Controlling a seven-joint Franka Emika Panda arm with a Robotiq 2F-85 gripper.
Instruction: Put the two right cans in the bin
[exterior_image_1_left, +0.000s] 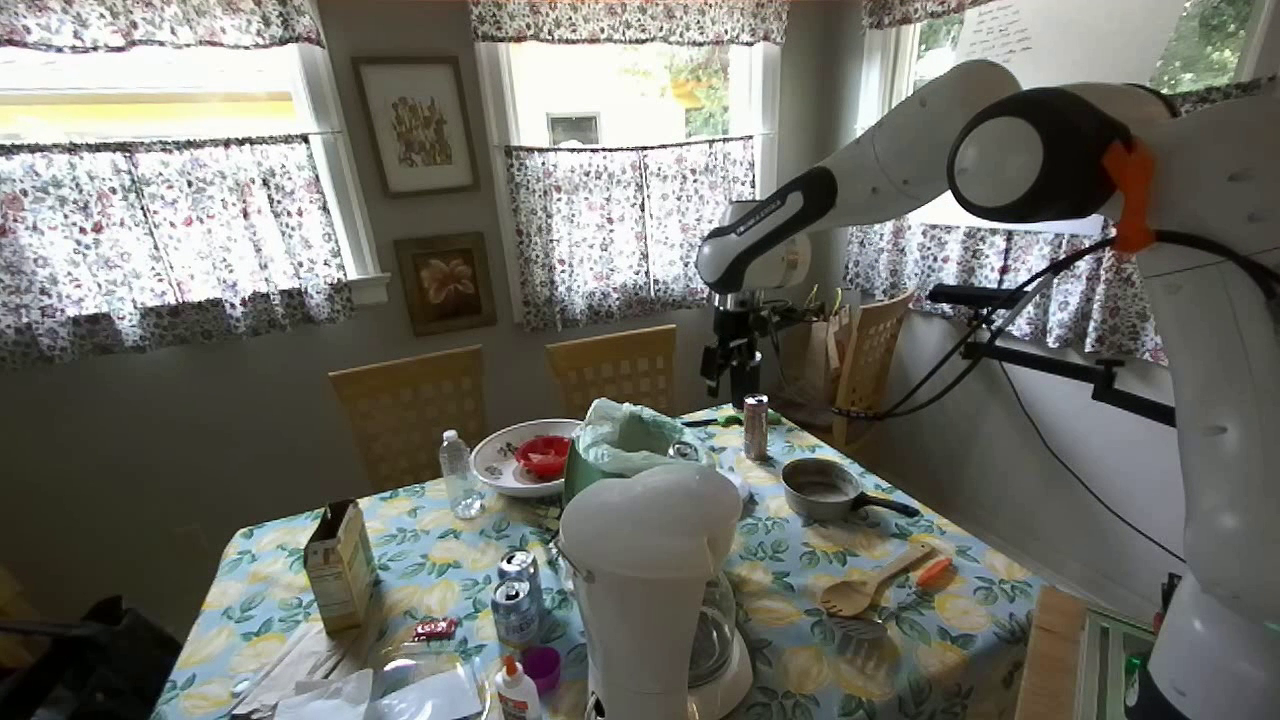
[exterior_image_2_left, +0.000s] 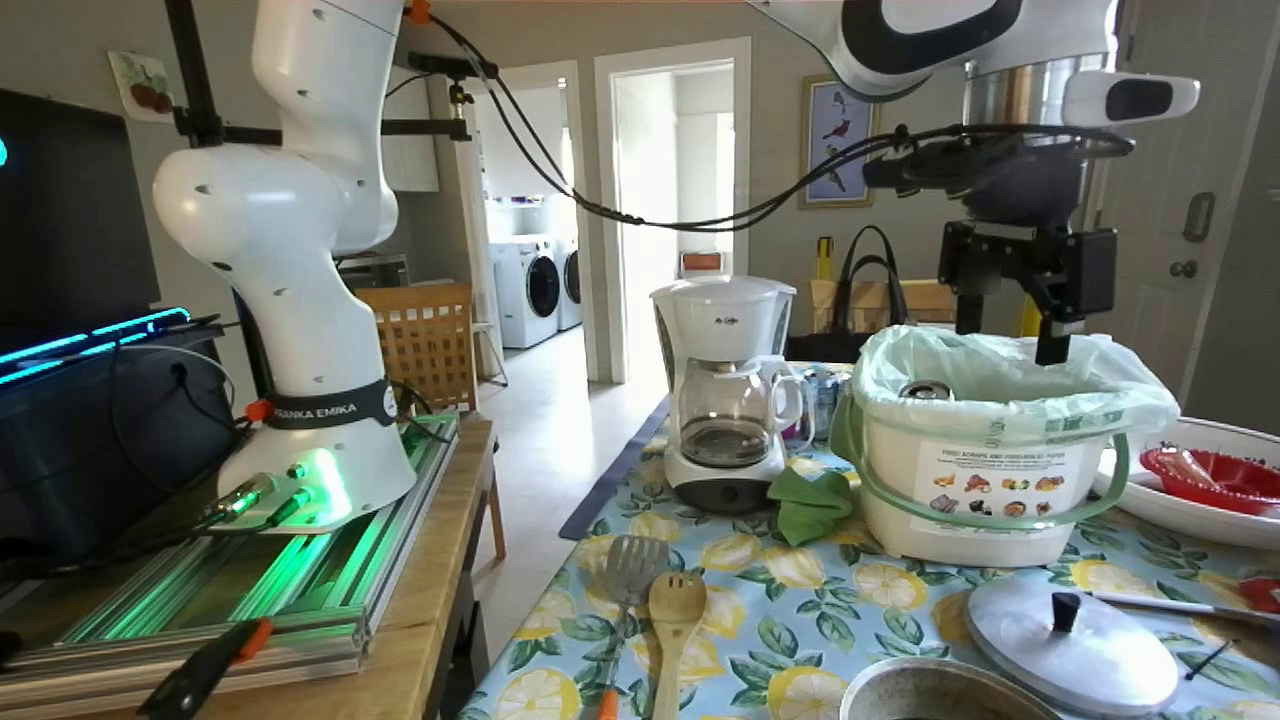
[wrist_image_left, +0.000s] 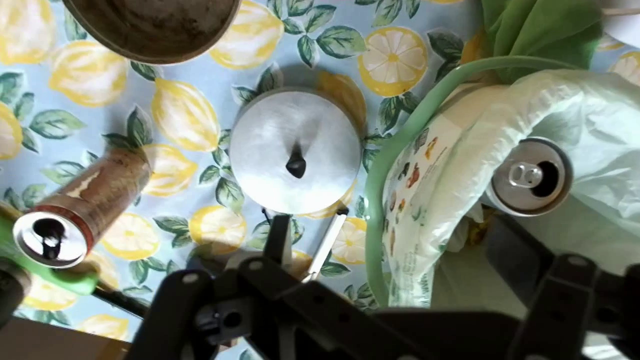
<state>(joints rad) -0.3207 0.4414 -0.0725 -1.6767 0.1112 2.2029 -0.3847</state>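
Over green-lined white plastic bin (exterior_image_2_left: 1000, 472) | black gripper (exterior_image_2_left: 1010, 338) spread wide, empty | silver-topped metal can (wrist_image_left: 529, 177) seemingly deposited inside | next, tall reddish-brown can (wrist_image_left: 94, 199) outside should be gripped

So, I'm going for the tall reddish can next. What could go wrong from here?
Snag: in the wrist view, the open end effector partly overlaps the bin, so a low exit might catch the liner.
Topple: the tall reddish can stands near a corner of the table, so a nudge might send it over.
Drip: that can is opened and its contents can't be made out, so tilting it could spill something.
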